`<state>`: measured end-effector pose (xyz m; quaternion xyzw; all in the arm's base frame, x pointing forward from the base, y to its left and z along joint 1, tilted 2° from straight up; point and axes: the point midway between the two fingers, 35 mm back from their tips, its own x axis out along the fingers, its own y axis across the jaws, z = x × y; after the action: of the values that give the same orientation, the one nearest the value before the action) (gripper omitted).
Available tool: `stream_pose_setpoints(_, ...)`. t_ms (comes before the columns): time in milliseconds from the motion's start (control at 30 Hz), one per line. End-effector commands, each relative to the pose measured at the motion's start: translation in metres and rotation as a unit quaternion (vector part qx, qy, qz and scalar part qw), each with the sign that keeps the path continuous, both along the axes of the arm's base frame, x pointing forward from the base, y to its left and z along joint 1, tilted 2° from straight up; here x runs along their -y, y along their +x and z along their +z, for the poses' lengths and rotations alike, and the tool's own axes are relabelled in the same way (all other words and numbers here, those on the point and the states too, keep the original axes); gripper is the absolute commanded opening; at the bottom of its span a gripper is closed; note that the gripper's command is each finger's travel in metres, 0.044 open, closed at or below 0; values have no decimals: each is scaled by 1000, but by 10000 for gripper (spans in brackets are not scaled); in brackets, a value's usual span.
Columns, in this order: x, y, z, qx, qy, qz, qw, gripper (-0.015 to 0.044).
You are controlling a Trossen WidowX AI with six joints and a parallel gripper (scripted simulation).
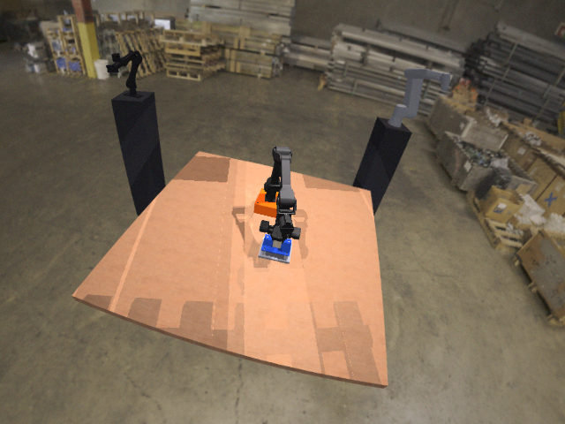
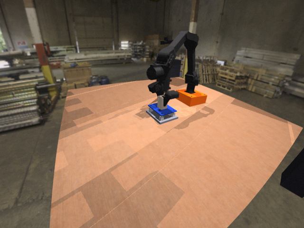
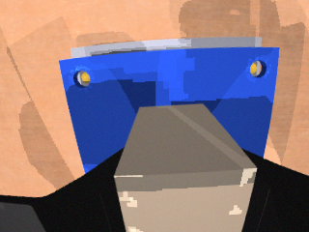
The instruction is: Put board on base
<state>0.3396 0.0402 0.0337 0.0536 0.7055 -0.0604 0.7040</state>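
We have the gripper (image 1: 276, 244) (image 2: 162, 107) clamped on the handle (image 2: 161, 102) (image 3: 185, 140). The blue board (image 1: 276, 251) (image 2: 169, 111) (image 3: 169, 72) is positioned above the grey base (image 1: 274, 259) (image 2: 160, 121) (image 3: 166, 43); gold pins (image 3: 85, 78) show in two corner holes.

Board (image 1: 270, 250) (image 2: 169, 110) (image 3: 169, 63) above base (image 1: 274, 259) (image 2: 160, 121) (image 3: 166, 44), base on table (image 1: 182, 255) (image 2: 208, 152) (image 3: 29, 97).

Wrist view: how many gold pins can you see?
2. One gold pin shows in the upper-left corner hole of the blue board, another in the upper-right. Others may be hidden by the claw.
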Motion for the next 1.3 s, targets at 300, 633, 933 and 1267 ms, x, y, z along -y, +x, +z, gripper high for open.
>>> stream_pose_setpoints(300, 0, 0, -2, 0, 0, 0, 1000, 131)
stream_pose_setpoints(633, 0, 0, -2, 0, 0, 0, 1000, 394)
stream_pose_setpoints(933, 0, 0, 37, 0, 0, 0, 1000, 440)
stream_pose_setpoints(1267, 0, -3, 81, 2, 0, 0, 1000, 440)
